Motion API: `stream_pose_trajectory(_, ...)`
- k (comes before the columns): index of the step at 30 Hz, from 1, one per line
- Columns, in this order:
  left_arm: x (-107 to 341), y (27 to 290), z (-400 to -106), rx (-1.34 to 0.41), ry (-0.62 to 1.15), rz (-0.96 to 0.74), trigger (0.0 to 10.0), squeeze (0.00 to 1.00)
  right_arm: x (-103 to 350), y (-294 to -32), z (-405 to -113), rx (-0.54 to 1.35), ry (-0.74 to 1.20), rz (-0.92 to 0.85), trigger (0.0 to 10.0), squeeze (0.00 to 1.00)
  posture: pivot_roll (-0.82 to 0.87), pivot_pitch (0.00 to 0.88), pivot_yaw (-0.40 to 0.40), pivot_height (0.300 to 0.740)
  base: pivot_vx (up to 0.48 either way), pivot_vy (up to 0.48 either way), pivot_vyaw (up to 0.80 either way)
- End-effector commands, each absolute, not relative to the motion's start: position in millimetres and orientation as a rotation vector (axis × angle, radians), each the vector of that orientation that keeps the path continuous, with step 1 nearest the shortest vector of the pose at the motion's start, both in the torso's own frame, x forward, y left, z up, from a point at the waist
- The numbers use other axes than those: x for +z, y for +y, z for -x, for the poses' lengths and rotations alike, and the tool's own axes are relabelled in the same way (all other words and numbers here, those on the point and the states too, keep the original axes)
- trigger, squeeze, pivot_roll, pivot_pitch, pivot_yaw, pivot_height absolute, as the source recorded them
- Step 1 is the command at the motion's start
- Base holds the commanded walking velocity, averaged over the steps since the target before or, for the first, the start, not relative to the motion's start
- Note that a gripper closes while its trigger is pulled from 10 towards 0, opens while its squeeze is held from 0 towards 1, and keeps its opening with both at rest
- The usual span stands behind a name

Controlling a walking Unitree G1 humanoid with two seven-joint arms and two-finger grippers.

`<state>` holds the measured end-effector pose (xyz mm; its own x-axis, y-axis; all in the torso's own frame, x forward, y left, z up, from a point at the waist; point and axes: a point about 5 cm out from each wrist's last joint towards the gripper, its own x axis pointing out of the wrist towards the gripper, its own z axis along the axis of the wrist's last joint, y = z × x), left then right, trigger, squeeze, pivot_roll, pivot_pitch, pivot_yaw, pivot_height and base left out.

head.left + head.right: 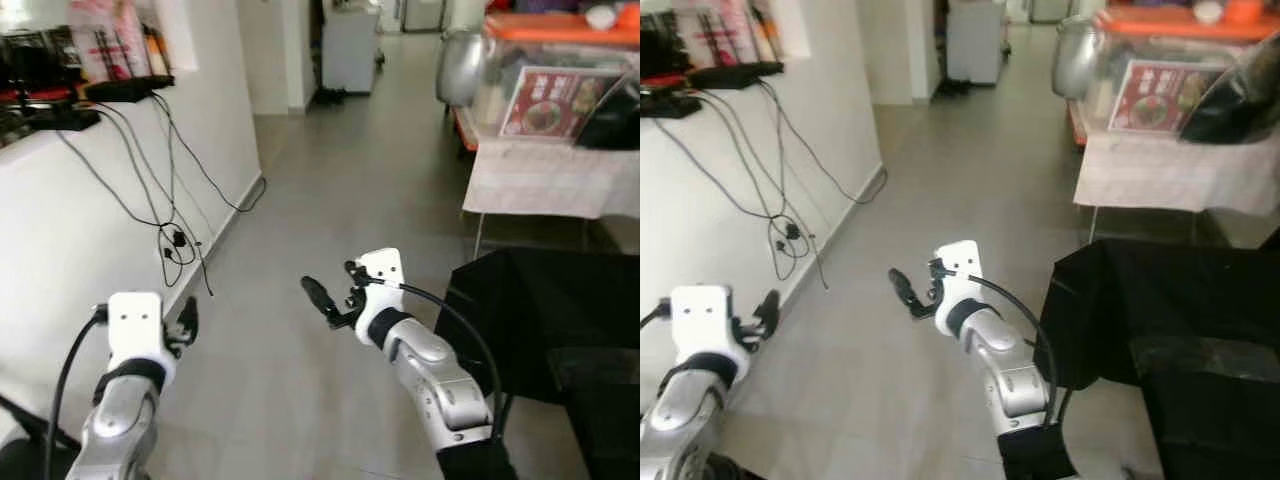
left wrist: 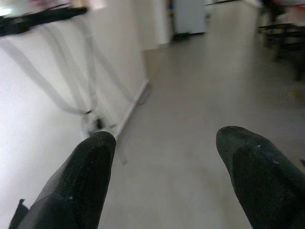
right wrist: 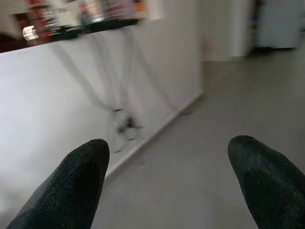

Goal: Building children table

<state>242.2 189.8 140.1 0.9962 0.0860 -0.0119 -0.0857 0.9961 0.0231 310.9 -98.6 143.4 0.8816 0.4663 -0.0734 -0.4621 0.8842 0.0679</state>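
With both the left gripper (image 2: 162, 167) and the right gripper (image 3: 167, 176) held wide and carrying nothing above bare floor (image 1: 330, 190), no table parts can be identified, so their direction and the nearer arm cannot be judged.

grey tiled floor (image 1: 330, 200), white wall (image 1: 60, 220) trailing cables (image 1: 170, 235), perhaps a fridge (image 1: 350, 45).

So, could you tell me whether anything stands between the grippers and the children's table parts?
No table parts can be made out, so that can't be judged. Both the left gripper and right gripper hang open over bare floor, holding nothing. A black cloth-covered object sits at the robot's right.
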Motion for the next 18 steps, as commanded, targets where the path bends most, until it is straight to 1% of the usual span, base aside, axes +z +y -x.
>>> stream_pose_trajectory(1, 142.4, 185.0, -243.9, 0.058, -0.001, -0.021, 10.0, 0.00, 143.0, -102.2, -311.9, 0.473, 0.090, -0.054, 10.0, 0.00, 0.01, 0.000, 0.043, 0.740, 0.371, 0.000, -0.80)
stream_pose_trajectory(10, 141.9, 185.2, -244.5, 0.059, 0.004, -0.013, 10.0, 0.00, 142.8, -101.0, -312.5, 0.479, 0.092, -0.050, 10.0, 0.00, 0.01, 0.000, 0.044, 0.740, 0.343, 0.000, -0.80)
stream_pose_trajectory(18, 140.5, 187.7, -246.1, 0.070, 0.013, 0.002, 10.0, 0.00, 143.3, -98.9, -312.9, 0.496, 0.085, -0.055, 10.0, 0.00, 0.02, 0.000, 0.043, 0.740, 0.000, 0.000, -0.80)
